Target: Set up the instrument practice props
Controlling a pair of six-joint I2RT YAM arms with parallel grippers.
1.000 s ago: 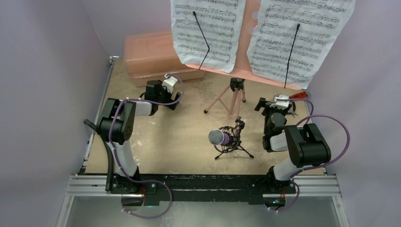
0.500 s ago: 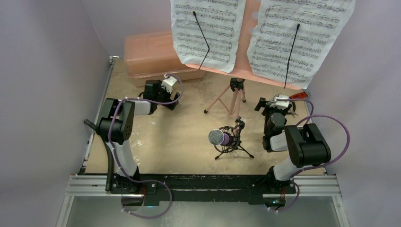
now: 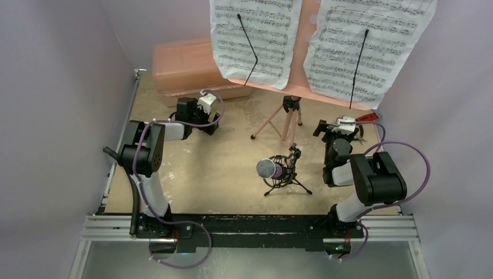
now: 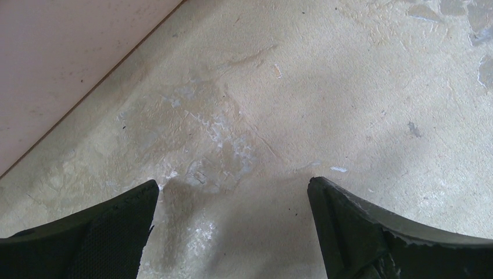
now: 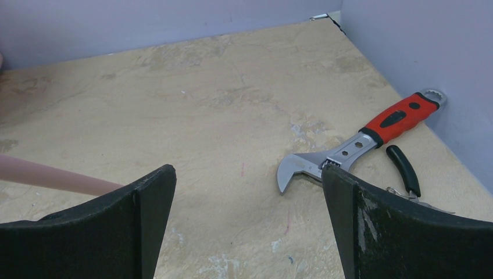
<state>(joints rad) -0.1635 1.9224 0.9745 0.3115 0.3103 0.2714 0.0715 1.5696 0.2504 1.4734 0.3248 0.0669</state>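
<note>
The pink music stand [image 3: 293, 75] stands at the back centre on tripod legs [image 3: 268, 124]. Two white sheet-music pages [image 3: 254, 35] [image 3: 366, 40] rest on it under black wire clips. The purple glitter microphone [image 3: 269, 169] sits in the small black tripod mic stand [image 3: 289, 177] at mid-table. My left gripper [image 3: 203, 110] is open and empty over bare table [image 4: 325, 87], close to the salmon case. My right gripper [image 3: 342, 127] is open and empty; one pink stand leg [image 5: 46, 175] shows by its left finger.
A salmon-pink lidded case [image 3: 186, 70] stands at the back left; its side shows in the left wrist view [image 4: 64, 64]. A red-handled wrench [image 5: 372, 136] and black-handled pliers [image 5: 404, 168] lie by the right wall. Pale lavender walls enclose the table on three sides.
The left gripper has crept very slightly toward the back left. Nothing else has moved.
</note>
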